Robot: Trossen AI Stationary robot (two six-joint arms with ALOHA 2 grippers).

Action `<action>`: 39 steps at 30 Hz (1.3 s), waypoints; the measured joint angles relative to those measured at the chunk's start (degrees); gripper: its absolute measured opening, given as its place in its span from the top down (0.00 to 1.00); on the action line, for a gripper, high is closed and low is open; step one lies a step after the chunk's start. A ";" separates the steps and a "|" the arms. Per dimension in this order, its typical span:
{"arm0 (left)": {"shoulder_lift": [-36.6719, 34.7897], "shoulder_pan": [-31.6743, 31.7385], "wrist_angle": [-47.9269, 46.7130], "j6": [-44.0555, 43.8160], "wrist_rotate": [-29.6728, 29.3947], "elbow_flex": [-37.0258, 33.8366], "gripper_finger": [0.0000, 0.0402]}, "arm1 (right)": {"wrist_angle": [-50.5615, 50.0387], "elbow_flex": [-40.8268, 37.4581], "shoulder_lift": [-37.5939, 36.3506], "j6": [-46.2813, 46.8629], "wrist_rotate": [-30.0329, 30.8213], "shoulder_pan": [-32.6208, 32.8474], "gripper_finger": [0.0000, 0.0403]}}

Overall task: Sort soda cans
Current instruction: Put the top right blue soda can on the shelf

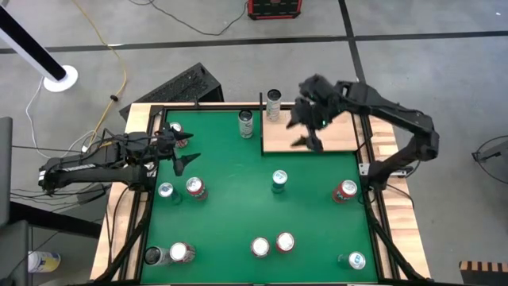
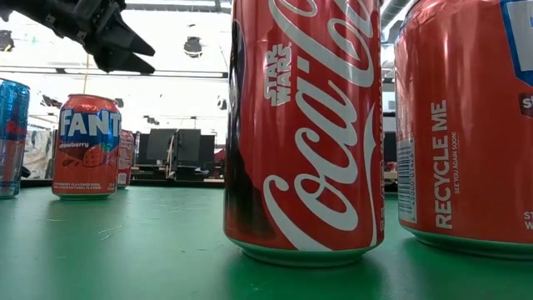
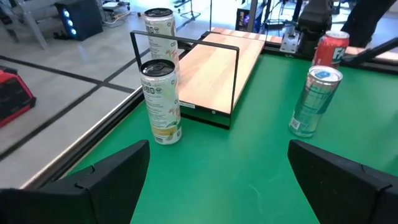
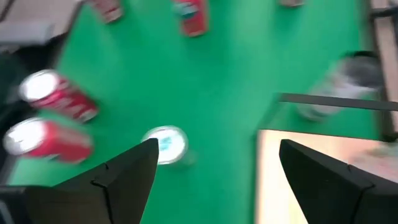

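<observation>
Several soda cans stand upright on the green mat (image 1: 238, 206): red ones (image 1: 195, 187) (image 1: 345, 191) (image 1: 285, 241), teal ones (image 1: 279, 181) (image 1: 165, 191) (image 1: 355, 260), and a pale can (image 1: 246, 123) at the far edge. Another pale can (image 1: 274, 103) stands at the wooden board's (image 1: 317, 135) far left corner. My left gripper (image 1: 184, 155) is open and empty above the mat's far left, beside a red can (image 1: 176, 131); its wrist view faces the pale cans (image 3: 161, 102) (image 3: 160, 28). My right gripper (image 1: 304, 131) is open and empty above the board's left part.
A thin black frame (image 3: 186, 43) edges the board's left side, between the two pale cans. A dark can (image 1: 152, 255) and a red can (image 1: 181, 253) stand at the near left corner. In the low view a Coca-Cola can (image 2: 304, 125) and a Fanta can (image 2: 86, 146) stand close.
</observation>
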 joint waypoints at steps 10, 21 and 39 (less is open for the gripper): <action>0.00 -0.02 0.13 -0.19 3.02 0.00 0.08 | 4.75 -10.60 -2.32 11.35 6.29 16.19 0.11; 0.00 -0.02 0.27 1.49 2.97 0.00 0.08 | 32.99 -33.79 -13.65 25.83 26.39 30.56 0.11; -0.04 -0.02 -0.14 2.45 3.10 0.02 0.08 | 44.18 -34.72 -6.51 19.50 27.54 29.92 0.11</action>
